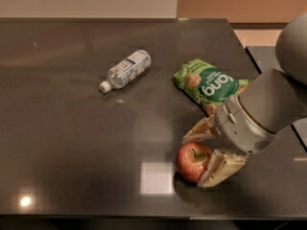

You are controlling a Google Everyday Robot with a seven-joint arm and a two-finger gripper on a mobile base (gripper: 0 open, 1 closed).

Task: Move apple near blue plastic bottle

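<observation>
The red apple (191, 161) rests on the dark table (72, 143) near its front right. My gripper (201, 153) reaches in from the right and has its two tan fingers (218, 169) closed on the apple, one behind it and one in front. The blue plastic bottle (125, 70) lies on its side, white cap toward the front left, well away to the back left of the apple.
A green snack bag (208, 84) lies just behind the gripper, partly hidden by the grey arm (268, 109). The table's right edge runs close by the arm. A bright light reflection (156, 178) sits left of the apple.
</observation>
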